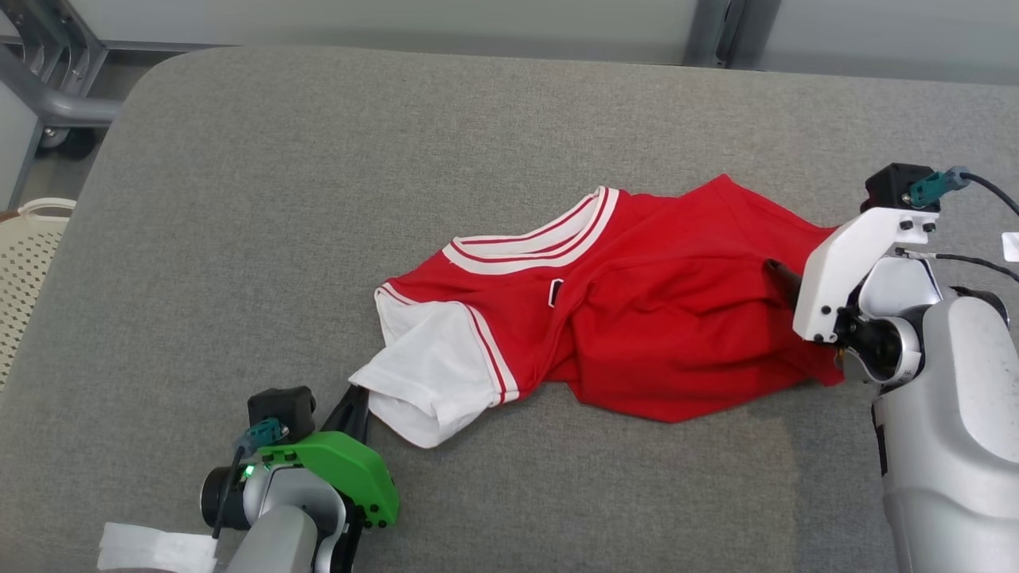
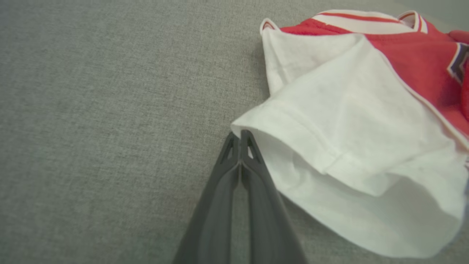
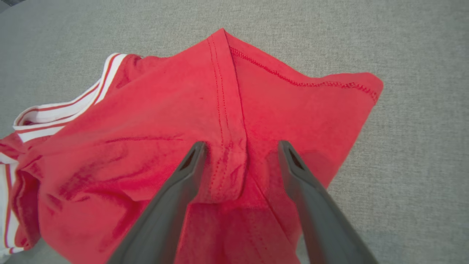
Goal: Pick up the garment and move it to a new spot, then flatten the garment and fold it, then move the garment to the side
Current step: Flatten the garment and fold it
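Where it lies crumpled at the middle of the grey padded surface (image 1: 318, 199), the red garment (image 1: 637, 318) hides much of itself. Its body is folded over in thick creases. A dark chest emblem (image 1: 556, 291) is half swallowed by one fold, and the edge toward 3 o'clock is covered by the right arm's white housing (image 1: 836, 270). Its long axis runs from about 8 o'clock, where the white sleeve (image 1: 430, 374) ends in an open cuff, up to 2 o'clock, where a hem corner peaks. The striped white collar (image 1: 533, 243) faces roughly 11 o'clock. At the cuff's 8 o'clock tip, the left gripper (image 2: 240, 136) has its dark fingers pressed together and their ends touching the hem. Whether any cloth is nipped between them is too fine to make out. The right gripper (image 3: 242, 146) has its fingers spread apart, straddling a raised ridge of red cloth along a stitched seam, with the tips hovering just above the fabric on either side. At 9 o'clock in the head view, a cream perforated basket (image 1: 24, 255) is cut off by the frame.
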